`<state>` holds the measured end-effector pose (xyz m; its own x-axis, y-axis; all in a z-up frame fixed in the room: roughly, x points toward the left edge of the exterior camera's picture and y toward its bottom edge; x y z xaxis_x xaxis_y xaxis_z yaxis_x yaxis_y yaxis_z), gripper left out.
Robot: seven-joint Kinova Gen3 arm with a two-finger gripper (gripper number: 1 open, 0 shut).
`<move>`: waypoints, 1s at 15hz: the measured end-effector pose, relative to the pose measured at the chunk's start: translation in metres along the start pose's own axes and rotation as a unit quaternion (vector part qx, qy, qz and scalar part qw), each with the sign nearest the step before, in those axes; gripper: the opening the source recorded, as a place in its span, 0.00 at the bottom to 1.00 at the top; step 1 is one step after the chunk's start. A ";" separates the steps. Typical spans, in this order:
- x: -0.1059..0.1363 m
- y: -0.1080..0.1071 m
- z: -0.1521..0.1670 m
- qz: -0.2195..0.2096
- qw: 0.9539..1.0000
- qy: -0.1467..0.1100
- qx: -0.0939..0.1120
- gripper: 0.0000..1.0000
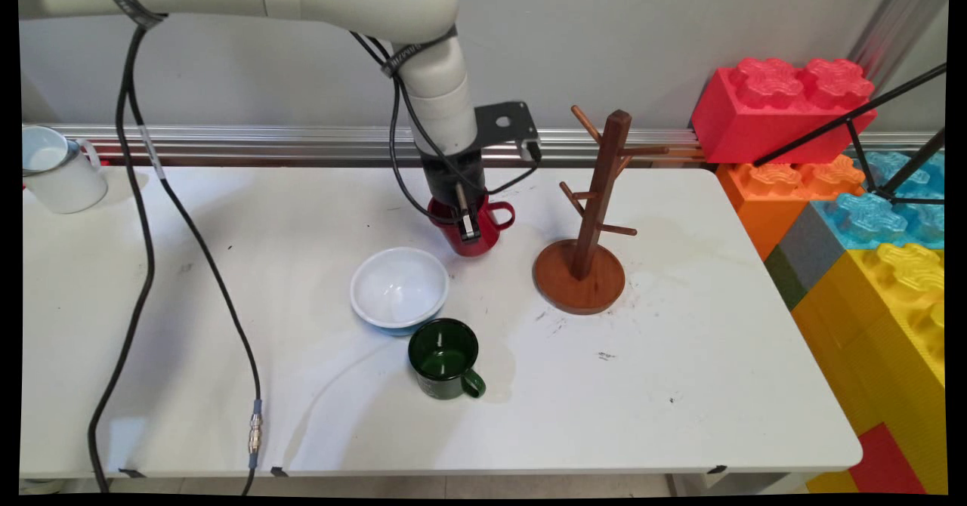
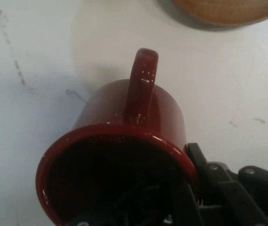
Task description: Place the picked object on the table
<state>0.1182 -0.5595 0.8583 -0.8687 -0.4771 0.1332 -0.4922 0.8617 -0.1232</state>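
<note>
Claw (image 1: 468, 228) is clamped on the rim of the red mug (image 1: 476, 236), one finger inside and one outside, mug upright on the bench (image 1: 680, 385) with handle at 3 o'clock toward the wooden mug tree (image 1: 589, 253). White bowl (image 1: 399, 290) sits at the mug's 7 o'clock, green mug (image 1: 444, 359) just beyond it. White mug (image 1: 60, 170) is well apart at the bench's 10 o'clock corner.

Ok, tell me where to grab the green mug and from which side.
Probably the rim wall of the green mug, pinched from straight above on its right side. It stands upright with its mouth open, the bowl crowds its far left, and its handle points near right.
</note>
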 end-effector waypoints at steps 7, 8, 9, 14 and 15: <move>0.002 0.005 0.019 -0.002 1.000 -0.011 -0.011 0.00; 0.002 0.006 0.022 -0.002 1.000 -0.012 -0.012 0.00; 0.002 0.006 0.024 -0.002 1.000 -0.013 -0.013 0.00; 0.004 0.007 0.031 -0.003 1.000 -0.014 -0.014 1.00; 0.004 0.007 0.032 -0.003 1.000 -0.014 -0.014 1.00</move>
<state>0.1093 -0.5613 0.8263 -0.8668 -0.4871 0.1070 -0.4966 0.8627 -0.0954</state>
